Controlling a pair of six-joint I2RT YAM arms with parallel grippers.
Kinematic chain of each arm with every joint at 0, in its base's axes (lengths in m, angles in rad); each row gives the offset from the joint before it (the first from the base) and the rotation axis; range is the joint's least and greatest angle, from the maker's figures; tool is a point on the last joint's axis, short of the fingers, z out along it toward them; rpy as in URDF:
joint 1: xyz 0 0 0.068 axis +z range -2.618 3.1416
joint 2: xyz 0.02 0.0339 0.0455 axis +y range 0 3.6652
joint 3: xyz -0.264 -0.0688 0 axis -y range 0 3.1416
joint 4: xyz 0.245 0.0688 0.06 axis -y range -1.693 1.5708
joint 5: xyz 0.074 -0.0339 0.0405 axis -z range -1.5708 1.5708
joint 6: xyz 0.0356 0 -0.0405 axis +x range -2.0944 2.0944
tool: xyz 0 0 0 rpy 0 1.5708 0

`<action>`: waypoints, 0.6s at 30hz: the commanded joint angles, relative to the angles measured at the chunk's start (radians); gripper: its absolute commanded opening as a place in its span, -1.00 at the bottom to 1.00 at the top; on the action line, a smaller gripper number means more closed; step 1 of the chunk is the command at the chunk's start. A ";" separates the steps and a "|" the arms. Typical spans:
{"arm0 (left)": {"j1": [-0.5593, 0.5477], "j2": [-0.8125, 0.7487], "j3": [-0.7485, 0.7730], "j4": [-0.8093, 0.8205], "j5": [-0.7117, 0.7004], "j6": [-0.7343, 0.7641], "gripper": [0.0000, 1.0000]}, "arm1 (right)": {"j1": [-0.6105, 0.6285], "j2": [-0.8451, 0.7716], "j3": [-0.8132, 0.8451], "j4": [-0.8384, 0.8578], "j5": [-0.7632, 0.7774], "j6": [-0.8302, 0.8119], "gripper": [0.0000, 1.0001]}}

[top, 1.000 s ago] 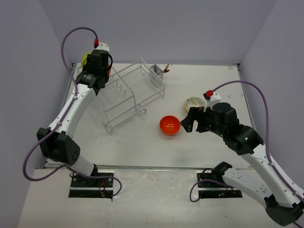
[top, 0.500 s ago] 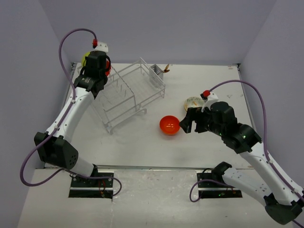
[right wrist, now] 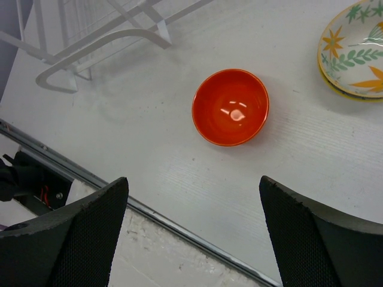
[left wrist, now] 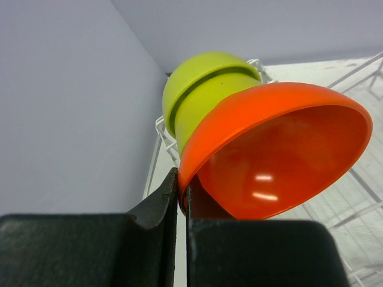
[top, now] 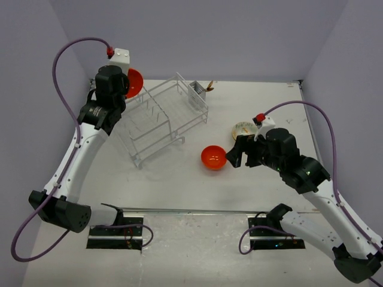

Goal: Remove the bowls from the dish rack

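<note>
My left gripper (top: pixel 124 84) is shut on the rim of a glossy orange bowl (top: pixel 134 82) and holds it tilted above the far left corner of the white wire dish rack (top: pixel 161 116). In the left wrist view the gripper (left wrist: pixel 182 182) pinches that orange bowl (left wrist: pixel 281 155), and the lime-green bowl (left wrist: pixel 200 89) sits behind it in the rack corner. The second orange bowl (top: pixel 213 157) stands upright on the table, also in the right wrist view (right wrist: pixel 230 107). The cream patterned bowl (top: pixel 244 130) lies beyond it. My right gripper (top: pixel 234 156) is open and empty, hovering next to the table's orange bowl.
A grey cutlery basket (top: pixel 196 93) sits on the rack's far right end. The rack's foot (right wrist: pixel 102 42) shows at the top left of the right wrist view. The table's metal front edge (right wrist: pixel 149 209) runs below the right gripper. The left wall is close to the rack.
My left gripper has risen with the orange bowl, lifting it up out of the rack and away from the lime-green bowl. The right arm has barely moved.
</note>
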 commanded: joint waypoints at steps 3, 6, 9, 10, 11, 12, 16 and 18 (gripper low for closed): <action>-0.003 -0.047 0.010 0.027 0.149 -0.052 -1.00 | 0.005 0.001 0.045 0.056 -0.040 -0.005 0.79; -0.003 -0.054 0.039 -0.025 0.319 -0.129 -1.00 | 0.008 0.000 0.070 0.148 -0.077 0.021 0.79; -0.045 -0.061 0.055 -0.042 0.469 -0.242 -1.00 | 0.057 0.041 0.143 0.195 0.020 0.036 0.79; -0.071 -0.053 0.061 -0.043 0.467 -0.259 -1.00 | 0.078 0.073 0.183 0.167 0.071 0.033 0.78; -0.141 -0.045 0.067 -0.052 0.463 -0.269 -1.00 | 0.111 0.151 0.228 0.111 0.107 0.030 0.79; -0.183 -0.028 0.073 -0.056 0.457 -0.276 -1.00 | 0.124 0.185 0.302 0.092 0.174 0.030 0.79; -0.344 0.022 0.123 -0.071 0.428 -0.337 -1.00 | 0.166 0.299 0.407 0.066 0.356 0.018 0.79; -0.412 0.053 0.143 -0.109 0.407 -0.368 -1.00 | 0.168 0.354 0.459 0.038 0.404 0.006 0.78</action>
